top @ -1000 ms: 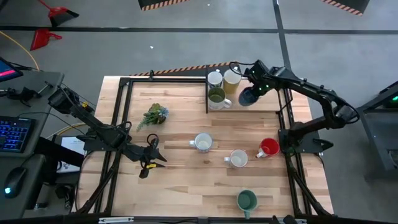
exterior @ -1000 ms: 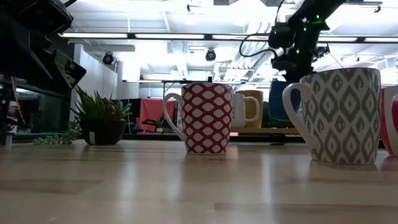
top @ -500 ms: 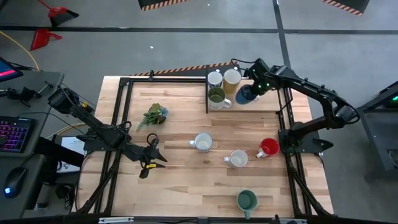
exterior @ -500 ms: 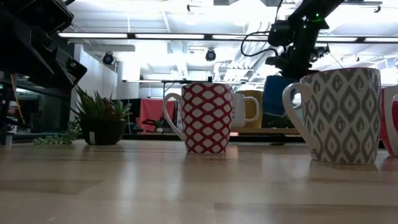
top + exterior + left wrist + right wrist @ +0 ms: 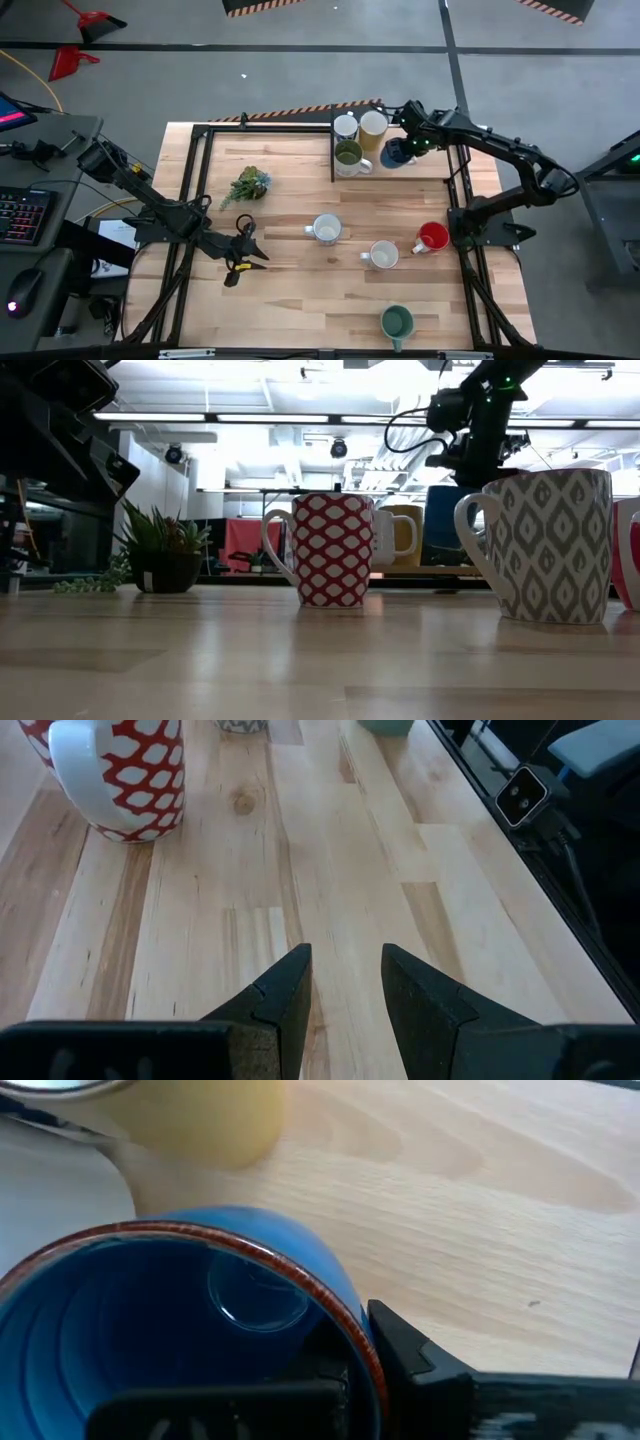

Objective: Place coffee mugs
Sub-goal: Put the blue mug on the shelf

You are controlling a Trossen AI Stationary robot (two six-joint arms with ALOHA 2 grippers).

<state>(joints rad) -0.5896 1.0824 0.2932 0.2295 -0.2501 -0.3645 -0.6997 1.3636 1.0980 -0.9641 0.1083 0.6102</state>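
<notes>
Wooden desk [image 5: 300, 280] under inspection; right gripper [image 5: 408, 147], fingers pinching the blue mug [image 5: 396, 154] by its rim, has carried it closer beside the cream mug [image 5: 373, 126] since a second ago; left gripper [image 5: 243, 262], well apart from it, unmoved, fingers spread, empty.

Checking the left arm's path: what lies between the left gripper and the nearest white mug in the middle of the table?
Bare wood. In the high view, nothing lies between the left gripper and the white mug.
</notes>
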